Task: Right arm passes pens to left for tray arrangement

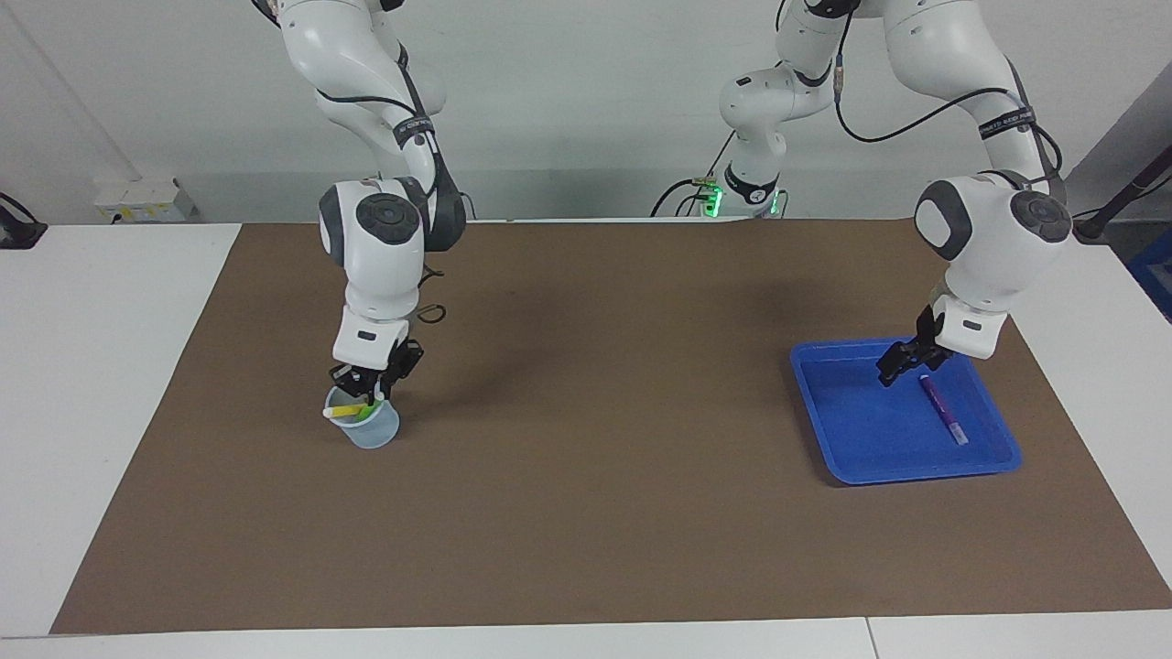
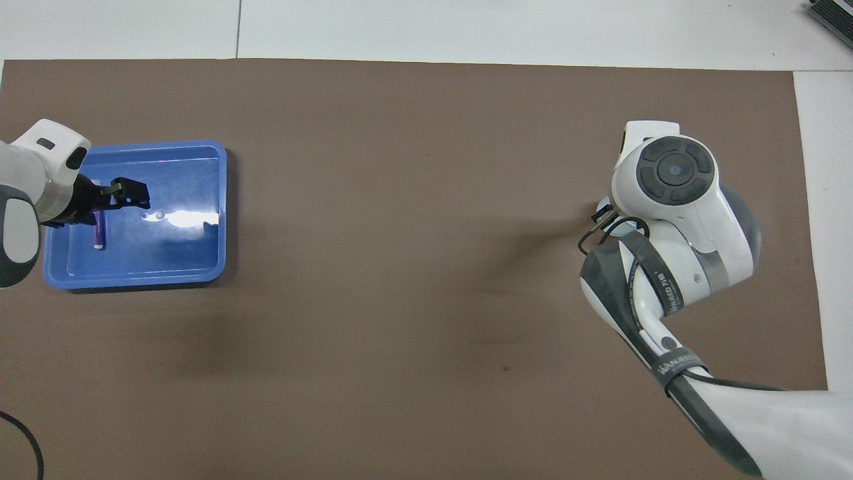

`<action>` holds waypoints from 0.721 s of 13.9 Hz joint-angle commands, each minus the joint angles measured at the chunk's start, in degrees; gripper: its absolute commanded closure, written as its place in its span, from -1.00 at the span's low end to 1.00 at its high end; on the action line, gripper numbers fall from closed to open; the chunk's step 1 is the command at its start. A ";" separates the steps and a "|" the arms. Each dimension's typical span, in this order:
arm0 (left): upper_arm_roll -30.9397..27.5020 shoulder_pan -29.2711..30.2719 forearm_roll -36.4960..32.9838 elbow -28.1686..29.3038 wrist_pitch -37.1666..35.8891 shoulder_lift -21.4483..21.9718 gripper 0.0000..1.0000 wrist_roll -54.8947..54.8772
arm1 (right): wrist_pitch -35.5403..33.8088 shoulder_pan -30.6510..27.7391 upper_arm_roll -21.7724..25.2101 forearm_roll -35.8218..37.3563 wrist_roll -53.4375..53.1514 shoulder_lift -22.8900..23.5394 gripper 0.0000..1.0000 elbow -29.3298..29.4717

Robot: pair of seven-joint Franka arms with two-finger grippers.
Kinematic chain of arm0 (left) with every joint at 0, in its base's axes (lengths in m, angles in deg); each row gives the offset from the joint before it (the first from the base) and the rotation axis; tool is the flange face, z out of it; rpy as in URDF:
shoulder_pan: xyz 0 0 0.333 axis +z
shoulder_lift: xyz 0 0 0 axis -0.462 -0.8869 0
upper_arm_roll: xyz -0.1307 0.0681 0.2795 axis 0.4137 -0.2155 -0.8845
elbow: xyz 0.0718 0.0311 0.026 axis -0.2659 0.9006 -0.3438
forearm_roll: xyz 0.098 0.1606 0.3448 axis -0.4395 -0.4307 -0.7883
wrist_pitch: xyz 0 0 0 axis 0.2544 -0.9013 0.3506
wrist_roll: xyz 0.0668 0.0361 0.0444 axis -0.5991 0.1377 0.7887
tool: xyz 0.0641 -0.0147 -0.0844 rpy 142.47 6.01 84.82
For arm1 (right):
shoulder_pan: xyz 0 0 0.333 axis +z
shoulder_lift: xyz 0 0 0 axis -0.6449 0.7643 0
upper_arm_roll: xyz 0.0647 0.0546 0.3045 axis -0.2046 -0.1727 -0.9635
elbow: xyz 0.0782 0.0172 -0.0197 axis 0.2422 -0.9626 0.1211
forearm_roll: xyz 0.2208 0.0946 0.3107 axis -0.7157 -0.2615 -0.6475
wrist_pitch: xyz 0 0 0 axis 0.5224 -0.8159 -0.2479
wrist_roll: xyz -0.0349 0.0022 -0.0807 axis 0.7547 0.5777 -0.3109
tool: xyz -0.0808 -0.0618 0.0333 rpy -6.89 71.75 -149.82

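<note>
My right gripper (image 1: 371,394) reaches down into the mouth of a small translucent cup (image 1: 374,430) at the right arm's end of the table. A yellow pen (image 1: 343,413) lies slanted across the cup's rim, and a green pen (image 1: 366,412) shows inside, right under the gripper. In the overhead view the right arm's wrist (image 2: 666,173) hides the cup and both pens. My left gripper (image 1: 902,361) (image 2: 126,197) hangs open and holds nothing, low over the blue tray (image 1: 870,458) (image 2: 173,260). A purple pen (image 1: 943,414) (image 2: 98,235) lies flat in the tray beside it.
A brown mat (image 1: 595,439) covers the table between cup and tray. White tabletop (image 1: 101,366) borders it at both ends. A black cable (image 2: 20,440) hangs from the left arm above the mat's corner.
</note>
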 commanded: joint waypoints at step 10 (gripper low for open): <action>-0.48 -0.83 -0.30 -0.23 -2.01 1.05 -1.00 0.98 | -1.84 -1.65 -0.24 -0.32 2.39 -0.51 0.78 1.46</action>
